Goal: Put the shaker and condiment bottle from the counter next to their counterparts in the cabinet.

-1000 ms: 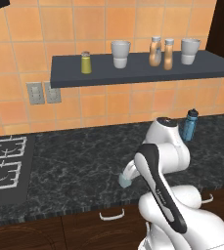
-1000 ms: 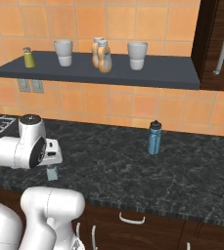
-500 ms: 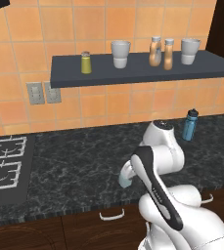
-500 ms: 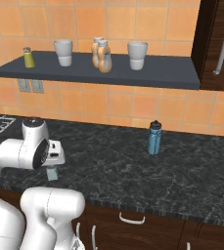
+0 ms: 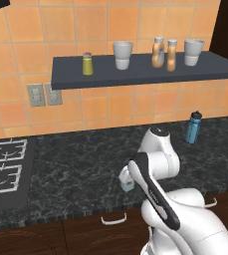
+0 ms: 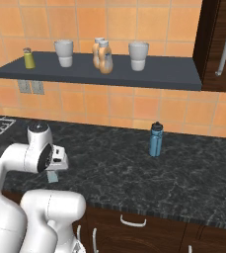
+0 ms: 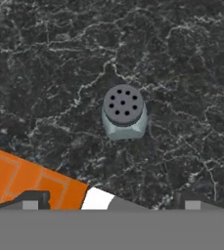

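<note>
hovering above the counter [image 7: 45, 58], we are holding our gripper [image 7: 111, 197] spread to its widest, gripping nothing, the dark fingertips [image 7: 33, 199] poking up on either side below the shaker [image 7: 123, 116], which is standing upright on the speckled black stone, cap holes facing us.

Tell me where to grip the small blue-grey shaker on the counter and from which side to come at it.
Grip the shaker across its squat pale body just under the grey perforated cap, coming straight down from above. It stands upright on the counter with free space all round, and the open gripper already looks down on its cap, so probably only a small centring shift is needed.
</note>
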Robot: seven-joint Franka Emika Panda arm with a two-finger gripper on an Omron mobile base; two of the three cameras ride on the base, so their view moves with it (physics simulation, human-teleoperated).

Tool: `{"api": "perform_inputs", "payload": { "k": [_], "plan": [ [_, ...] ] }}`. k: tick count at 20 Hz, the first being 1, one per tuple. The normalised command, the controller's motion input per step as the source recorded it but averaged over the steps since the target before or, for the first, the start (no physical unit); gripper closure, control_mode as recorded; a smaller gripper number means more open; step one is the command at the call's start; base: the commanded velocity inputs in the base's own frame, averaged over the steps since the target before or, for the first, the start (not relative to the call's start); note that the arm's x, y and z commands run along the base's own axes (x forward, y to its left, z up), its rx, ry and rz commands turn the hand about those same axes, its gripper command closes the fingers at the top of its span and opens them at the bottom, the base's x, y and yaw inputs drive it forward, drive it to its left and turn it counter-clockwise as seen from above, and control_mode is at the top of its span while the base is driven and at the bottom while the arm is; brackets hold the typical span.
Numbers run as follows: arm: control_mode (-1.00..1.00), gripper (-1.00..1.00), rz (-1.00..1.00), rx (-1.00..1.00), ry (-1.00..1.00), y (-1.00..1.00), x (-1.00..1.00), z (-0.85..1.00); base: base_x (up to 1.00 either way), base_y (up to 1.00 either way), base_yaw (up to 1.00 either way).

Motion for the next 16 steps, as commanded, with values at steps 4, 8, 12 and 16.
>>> {"api": "perform_inputs", "payload": {
  "k": [4, 8, 12, 16],
  "plan": [
    [-1.00, -1.00, -0.07, 0.00, 0.01, 0.07, 0.39, -0.22, 0.00, 0.00, 0.00],
    [-1.00, -1.00, -0.07, 0.00, 0.00, 0.09, 0.40, -0.13, 0.00, 0.00, 0.00],
    [-1.00, -1.00, -0.01, 0.00, 0.01, 0.00, 0.04, -0.09, 0.00, 0.00, 0.00],
    [-1.00, -1.00, -0.01, 0.00, 0.02, 0.00, 0.00, -0.20, 0.00, 0.00, 0.00]
  ]
}}
